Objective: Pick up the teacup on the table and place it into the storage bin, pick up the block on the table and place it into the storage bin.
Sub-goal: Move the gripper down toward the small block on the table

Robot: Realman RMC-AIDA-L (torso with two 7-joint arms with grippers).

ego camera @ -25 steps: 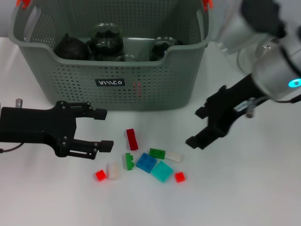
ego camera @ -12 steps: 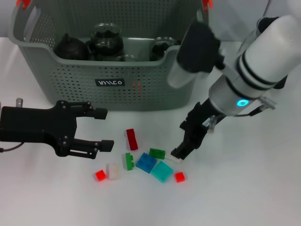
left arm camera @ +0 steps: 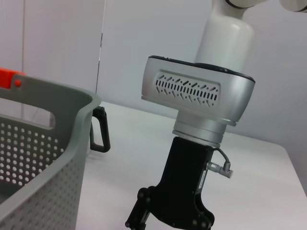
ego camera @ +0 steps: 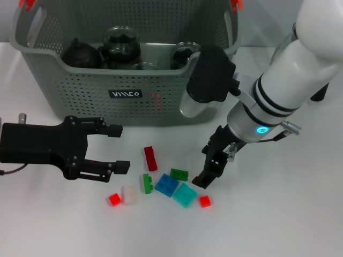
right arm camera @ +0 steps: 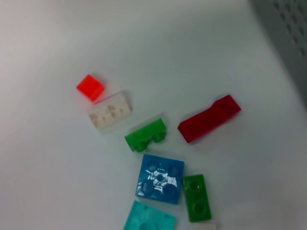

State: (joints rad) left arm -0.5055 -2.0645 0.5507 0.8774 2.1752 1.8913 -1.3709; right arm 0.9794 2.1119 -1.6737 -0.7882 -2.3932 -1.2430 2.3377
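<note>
Your right gripper (ego camera: 210, 165) sits low in the centre-right of the head view, its dark fingers angled down onto the scatter of blocks; the small white block that lies there is hidden under it, and the fingers are spread, not clamped on anything. Your left gripper (ego camera: 110, 148) is parked at the left edge of the frame, fingers spread wide with nothing between them.

The storage bin (ego camera: 161, 101) fills the upper half of the head view, and dark teaware already sits inside it; no teacup shows on the table. What remains are the blocks, just below the bin: a dark red brick (ego camera: 150, 158), a blue plate (ego camera: 166, 185), a teal plate (ego camera: 185, 195), 2 green pieces, 2 white blocks and 2 small red cubes, all resting flat and mostly apart from one another.

Expect these blocks to be light, rigid plastic with smooth, slick faces. They will not crush, but a thin piece can squirt sideways if you pinch it off-centre. Take the dark red brick (right arm camera: 209, 118) across its 2 long side walls, near the middle, where it stands clear of its neighbours. Avoid the blue plate (right arm camera: 160, 178): a green piece (right arm camera: 196, 198) lies right beside it.
</note>
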